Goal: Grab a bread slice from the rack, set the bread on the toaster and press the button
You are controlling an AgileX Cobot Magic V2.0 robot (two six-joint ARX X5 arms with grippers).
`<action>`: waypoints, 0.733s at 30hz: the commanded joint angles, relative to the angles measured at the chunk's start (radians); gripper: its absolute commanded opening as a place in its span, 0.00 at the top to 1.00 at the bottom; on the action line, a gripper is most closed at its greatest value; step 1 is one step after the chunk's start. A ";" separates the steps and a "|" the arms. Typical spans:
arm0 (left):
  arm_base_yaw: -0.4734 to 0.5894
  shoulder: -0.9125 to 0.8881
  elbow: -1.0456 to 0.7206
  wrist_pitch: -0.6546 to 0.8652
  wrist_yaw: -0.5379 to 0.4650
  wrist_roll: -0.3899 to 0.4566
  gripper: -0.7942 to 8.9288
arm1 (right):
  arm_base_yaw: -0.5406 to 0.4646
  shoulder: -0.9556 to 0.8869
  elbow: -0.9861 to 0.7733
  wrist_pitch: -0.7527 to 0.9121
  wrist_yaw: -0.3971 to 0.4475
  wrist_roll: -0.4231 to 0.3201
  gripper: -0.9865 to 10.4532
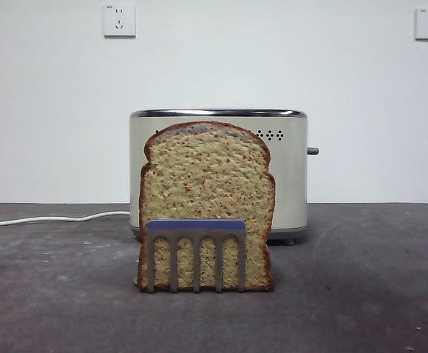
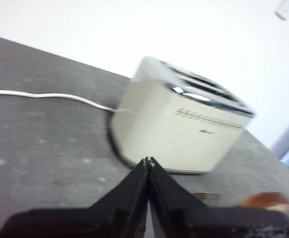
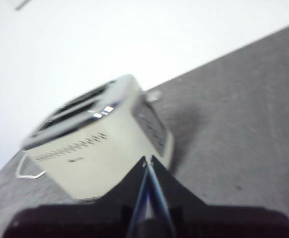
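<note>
A: How many slices of bread are there?

B: One. The slice of bread (image 1: pixel 207 198) stands upright in the rack (image 1: pixel 195 254), in front of the toaster (image 1: pixel 291 176). It is almost as tall as the toaster and hides most of its front.

A: And how many toasters?

B: One too. The front view shows only its long side, with a chrome rim on top and a few black dots beside the bread. The button (image 1: pixel 313 151) sticks out from the narrow end as a small grey stub.

A: Can you see the arms there?

B: No. The front view shows no arm at all. Only the wrist views show the grippers.

A: What does the left one show?

B: The left gripper (image 2: pixel 147 161) has its two black jaws pressed together, tip to tip, with nothing between them. It is up above the table (image 2: pixel 40 148), apart from the toaster (image 2: pixel 184 134). This view shows the slots on top, which the front view does not. A brown bit of the bread's crust (image 2: pixel 266 199) peeks over the jaw, and the rest is hidden.

A: And the right one?

B: The right gripper (image 3: pixel 148 159) is closed too and holds nothing. It looks at the toaster (image 3: pixel 92 153) from the other end. The picture is blurry. A small grey bump (image 3: pixel 154 95) shows at the near end, maybe the button, but I cannot be sure.

A: Is there a cord?

B: Yes, one white cord (image 1: pixel 52 218) lies on the table and runs off the edge of the front view.
</note>
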 commanded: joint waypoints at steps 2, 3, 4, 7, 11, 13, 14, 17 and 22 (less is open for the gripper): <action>0.002 0.051 0.089 -0.016 0.067 0.003 0.93 | 0.003 0.122 0.130 -0.039 -0.055 -0.085 0.92; 0.002 0.071 0.115 -0.017 0.091 0.016 0.93 | 0.003 0.161 0.175 -0.066 -0.080 -0.111 0.92; 0.002 0.091 0.143 -0.021 0.118 0.033 0.93 | 0.003 0.200 0.220 -0.098 -0.101 -0.138 0.92; 0.002 0.162 0.229 -0.068 0.202 0.102 0.93 | 0.003 0.303 0.360 -0.222 -0.151 -0.239 0.92; 0.002 0.269 0.352 -0.200 0.301 0.254 0.93 | 0.004 0.428 0.549 -0.416 -0.203 -0.394 0.92; 0.001 0.325 0.420 -0.291 0.340 0.352 0.93 | 0.011 0.485 0.650 -0.527 -0.223 -0.473 0.92; -0.002 0.349 0.448 -0.330 0.357 0.397 0.93 | 0.016 0.506 0.691 -0.574 -0.224 -0.506 0.92; -0.023 0.425 0.546 -0.470 0.380 0.528 0.93 | 0.032 0.568 0.810 -0.718 -0.239 -0.597 0.92; -0.099 0.521 0.684 -0.657 0.366 0.697 0.93 | 0.068 0.618 0.898 -0.837 -0.238 -0.654 0.92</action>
